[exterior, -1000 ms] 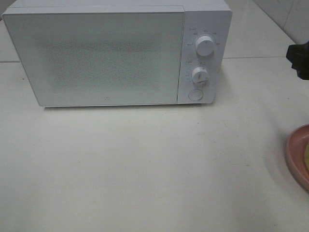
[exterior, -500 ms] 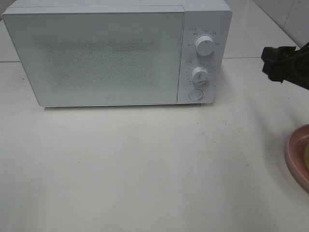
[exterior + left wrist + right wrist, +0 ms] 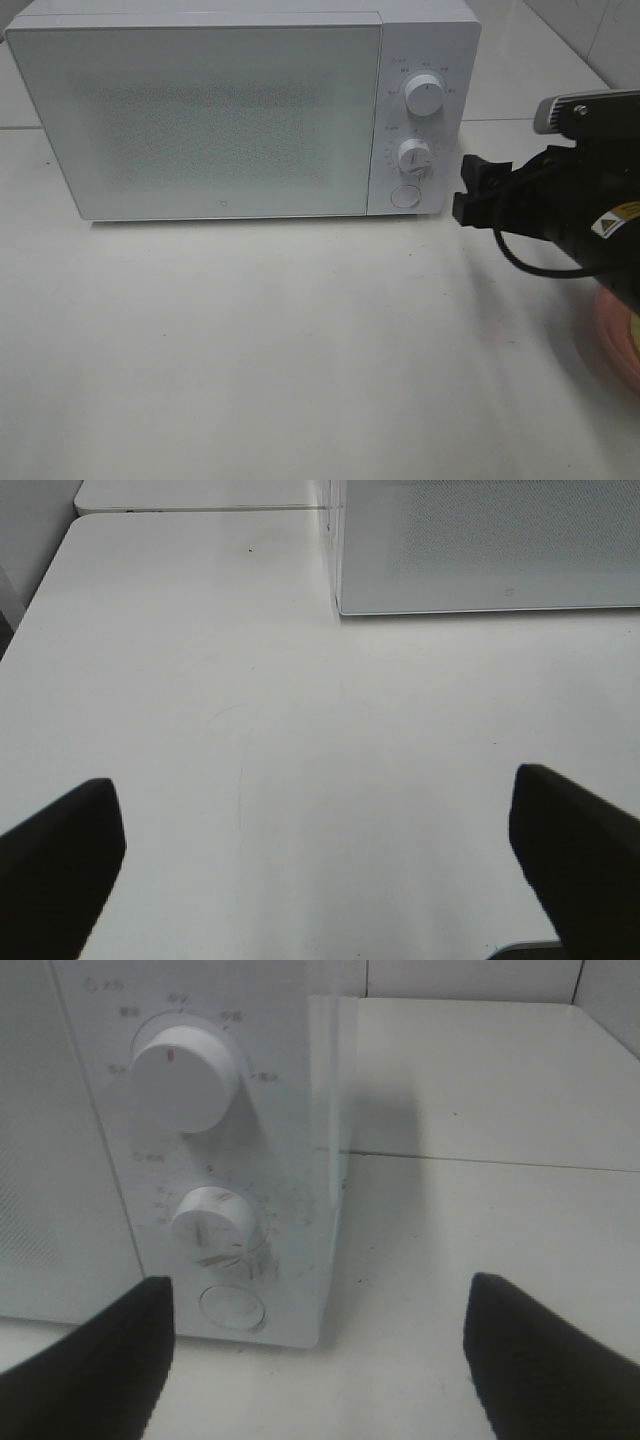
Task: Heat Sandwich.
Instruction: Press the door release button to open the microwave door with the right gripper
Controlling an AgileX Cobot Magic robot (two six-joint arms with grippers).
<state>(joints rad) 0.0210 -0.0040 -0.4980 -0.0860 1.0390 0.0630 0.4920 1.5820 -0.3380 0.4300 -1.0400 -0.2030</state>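
White microwave (image 3: pixel 220 120) stands shut; the right gripper (image 3: pixel 467 190), jaws spread and empty, has swung in near its round button (image 3: pixel 404 196), likely to open the door. The left gripper (image 3: pixel 320 865) gapes empty too.

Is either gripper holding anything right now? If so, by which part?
Nothing is held. Left gripper: jaws wide apart, only the table between them. Right gripper: jaws apart and empty, facing the microwave control panel.

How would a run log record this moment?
right jaws: open, empty, near microwave button | left jaws: open, empty, above table | door: shut | plate: partly hidden
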